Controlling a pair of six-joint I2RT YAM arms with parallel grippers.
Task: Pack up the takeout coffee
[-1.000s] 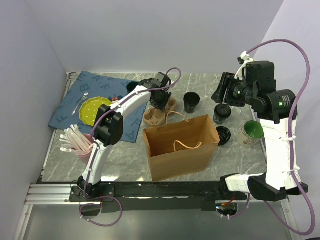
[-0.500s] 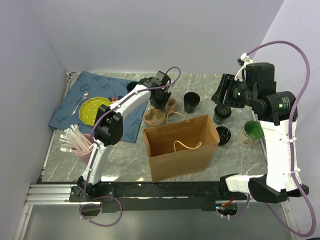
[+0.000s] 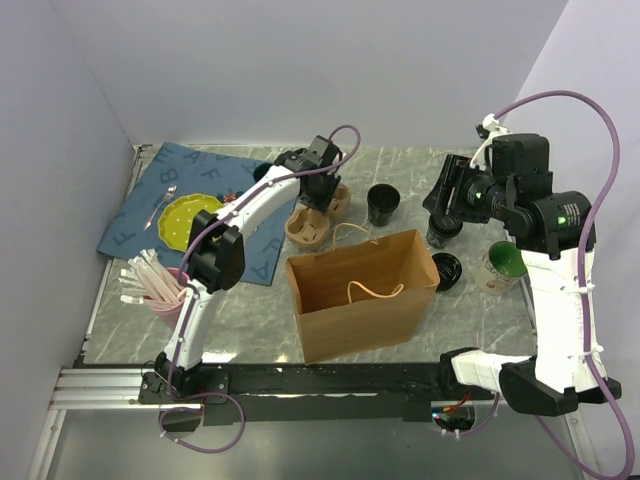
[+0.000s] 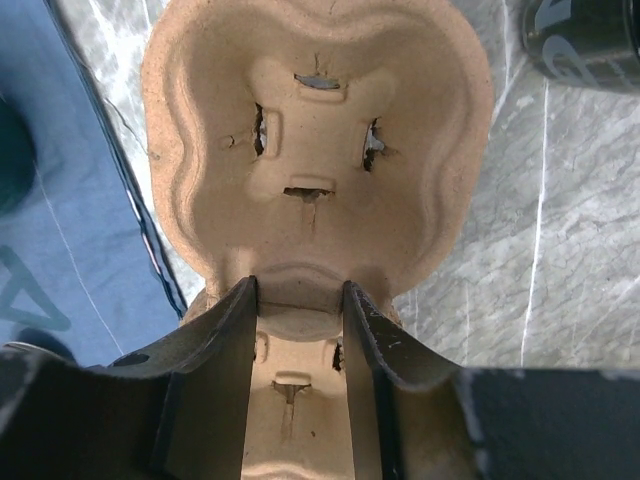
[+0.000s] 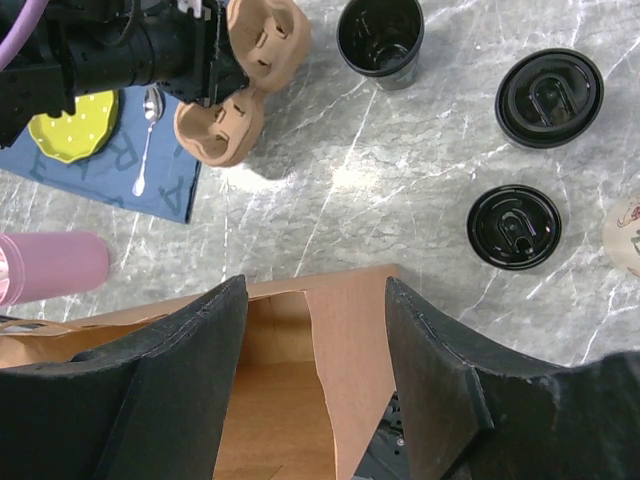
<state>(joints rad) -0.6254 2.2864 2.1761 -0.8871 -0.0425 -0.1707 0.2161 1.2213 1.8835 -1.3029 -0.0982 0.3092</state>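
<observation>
Two grippers are in play. My left gripper (image 4: pixel 298 290) is pinched on the thin middle of the brown cup tray (image 4: pixel 315 130), with one finger on each side. My right gripper (image 5: pixel 315 290) is spread wide and holds nothing. It hangs over the paper bag (image 3: pixel 365 320). The coffee cup (image 5: pixel 550 97) with its black lid stands on the table. It is out ahead of the right gripper and off to its right side, not in the bag yet.

What could go wrong? The tray is soft and I hold it only by its thin neck. I think it could bend or slip out if I swing it fast. An open cup (image 5: pixel 380 40) stands near the left gripper on its right side, and the tray could knock it over. When the right gripper goes for the coffee, it could bump the loose lid (image 5: pixel 513 227) nearby or squash the cup.

Since a second ago, the left fingers have closed in. The tray has moved a little away from the bag. The coffee cup has not moved.
</observation>
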